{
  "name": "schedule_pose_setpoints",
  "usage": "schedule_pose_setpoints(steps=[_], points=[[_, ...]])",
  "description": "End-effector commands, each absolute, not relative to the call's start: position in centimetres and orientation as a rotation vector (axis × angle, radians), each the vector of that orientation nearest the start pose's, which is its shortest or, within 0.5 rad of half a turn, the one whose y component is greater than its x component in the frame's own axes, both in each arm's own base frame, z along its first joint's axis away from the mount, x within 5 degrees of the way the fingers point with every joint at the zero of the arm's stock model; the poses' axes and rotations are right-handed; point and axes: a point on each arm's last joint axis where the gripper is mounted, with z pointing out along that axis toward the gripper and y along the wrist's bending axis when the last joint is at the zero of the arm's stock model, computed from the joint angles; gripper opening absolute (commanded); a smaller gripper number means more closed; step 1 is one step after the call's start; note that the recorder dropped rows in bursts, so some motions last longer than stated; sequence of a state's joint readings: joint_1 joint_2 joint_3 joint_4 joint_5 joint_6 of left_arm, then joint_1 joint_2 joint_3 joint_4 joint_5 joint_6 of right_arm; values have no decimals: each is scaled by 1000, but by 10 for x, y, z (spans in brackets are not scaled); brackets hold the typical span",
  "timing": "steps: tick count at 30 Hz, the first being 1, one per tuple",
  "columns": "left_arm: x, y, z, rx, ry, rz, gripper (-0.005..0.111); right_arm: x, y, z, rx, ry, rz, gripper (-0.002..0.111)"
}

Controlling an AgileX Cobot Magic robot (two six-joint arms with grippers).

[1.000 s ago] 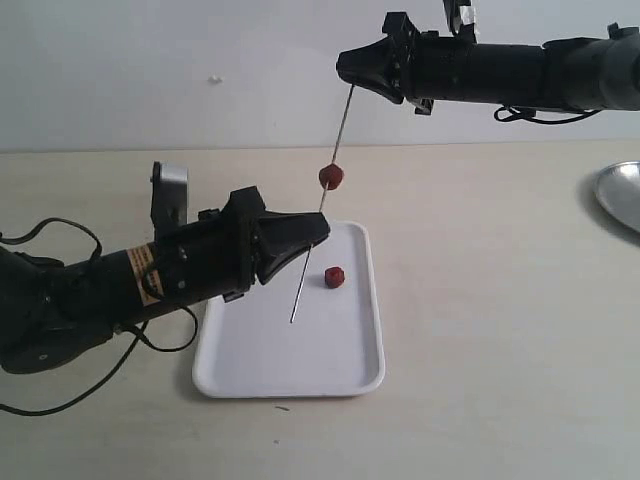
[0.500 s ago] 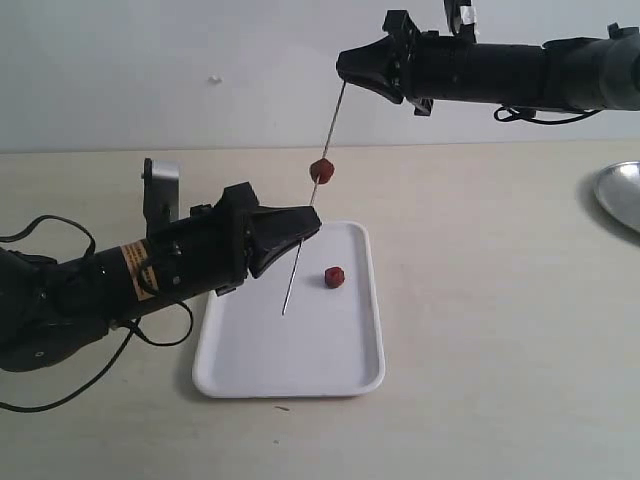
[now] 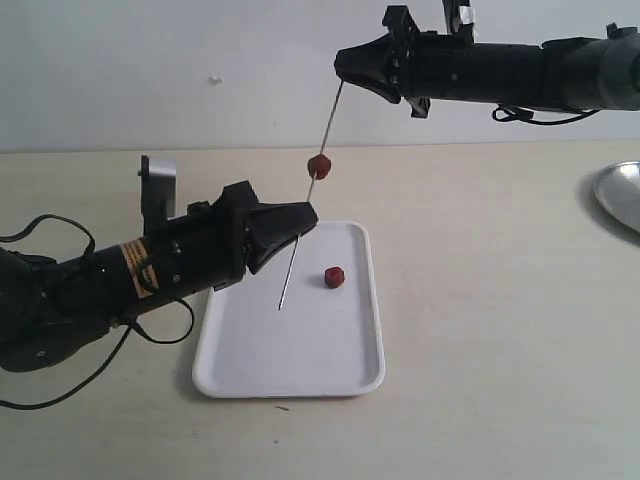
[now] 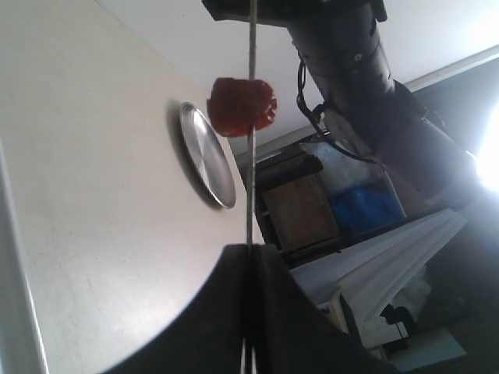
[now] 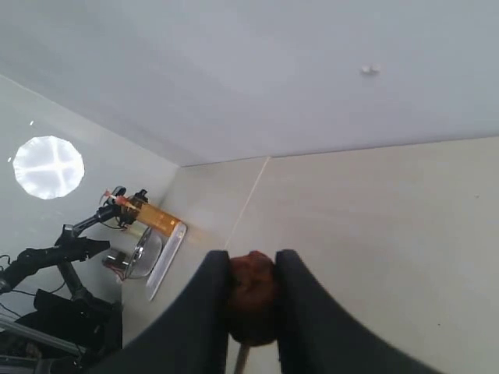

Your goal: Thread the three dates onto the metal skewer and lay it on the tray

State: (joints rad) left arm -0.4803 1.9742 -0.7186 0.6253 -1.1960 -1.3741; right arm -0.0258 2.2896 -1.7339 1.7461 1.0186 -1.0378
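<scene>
Fingers (image 4: 220,312) of the left gripper (image 3: 305,213) are clamped on the metal skewer (image 3: 331,122); fingers (image 5: 204,312) of the right gripper (image 3: 345,68) are clamped on the upper date (image 5: 251,300).

The left gripper, centre-left of the exterior frame, pinches the rod just below the threaded date (image 3: 319,166), which sits on the rod between the two grippers. The right gripper, upper centre-right, holds the upper date at the rod's top end, with the rod emerging beneath it. The skewer is steeply tilted, its lower tip over the tray (image 3: 300,350); contact cannot be determined. The loose date (image 3: 334,277) lies in the tray's upper right part, near the rim.
</scene>
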Motion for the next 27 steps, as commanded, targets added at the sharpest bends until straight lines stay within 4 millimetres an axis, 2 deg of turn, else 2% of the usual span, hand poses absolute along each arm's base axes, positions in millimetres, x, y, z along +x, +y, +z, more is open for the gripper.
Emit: schedule_pose_setpoints(steps=[1,9,17,22,27], points=[[284,-199,146,-119,1860,-1613,0,498,66,211,29,1907,1488,12],[286,-199,148,-136,1848,-1611,0,498,66,211,56,1913,1500,4],[296,-212,160,-115,1802,-1618,0,498,66,211,57,1914,1498,4],[301,-216,153,-223,1891,-1514,0,498,66,211,55,1913,1497,4],[306,-213,154,-292,1854,-1503,0,498,66,211,45,1911,1489,4]])
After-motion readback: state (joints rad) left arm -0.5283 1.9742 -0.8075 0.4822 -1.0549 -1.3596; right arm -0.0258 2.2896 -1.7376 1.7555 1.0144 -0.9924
